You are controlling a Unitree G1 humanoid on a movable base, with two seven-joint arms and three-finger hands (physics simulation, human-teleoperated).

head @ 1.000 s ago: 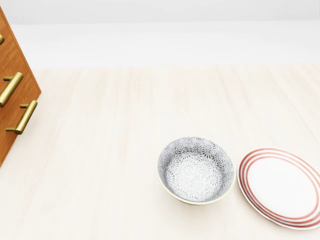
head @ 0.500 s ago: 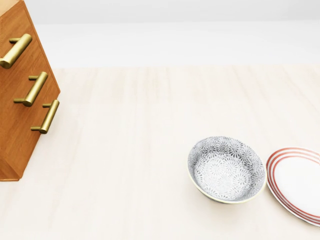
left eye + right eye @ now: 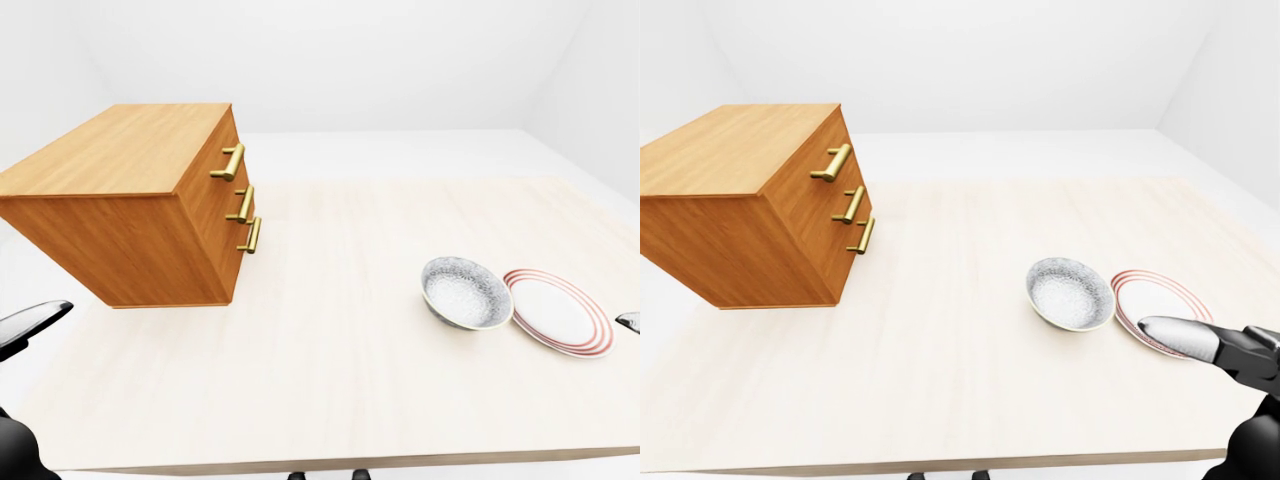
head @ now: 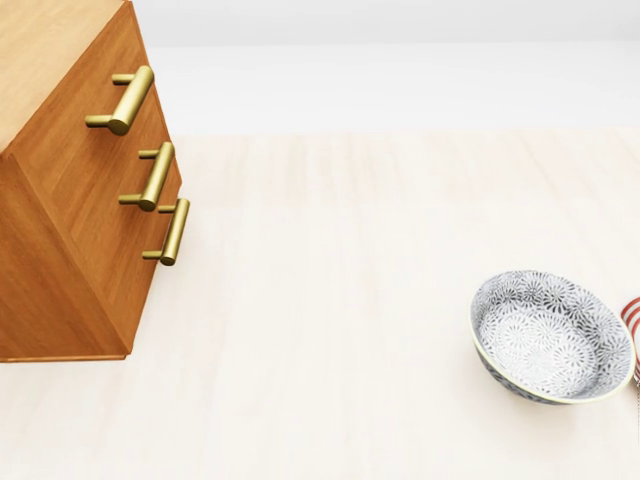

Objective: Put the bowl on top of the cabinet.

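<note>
Bowl: the patterned bowl (image 3: 466, 292) sits upright on the counter (image 3: 330, 350), untouched, just up and left of the right hand's fingers (image 3: 1175, 335) in the right-eye view.
Plate: a red-ringed plate (image 3: 558, 310) lies just beside the bowl, partly under those fingers in the right-eye view; whether bowl and plate touch is hard to tell.
Cabinet: the wooden cabinet (image 3: 130, 200) stands well apart from the fingers, at the views' left, its flat top bare and its brass handles (image 4: 125, 100) facing the bowl.
Right hand: the right hand (image 3: 1215, 350) hangs near the plate, likely poised for a reach to the bowl; only one pale fingertip shows clearly, so I cannot tell whether the fingers are apart or together.
Left hand: the left hand (image 3: 25, 325) is cut off at the left-eye view's edge; its finger state cannot be told.
Hidden: the head view shows no hands and cuts off nearly all of the plate.
</note>
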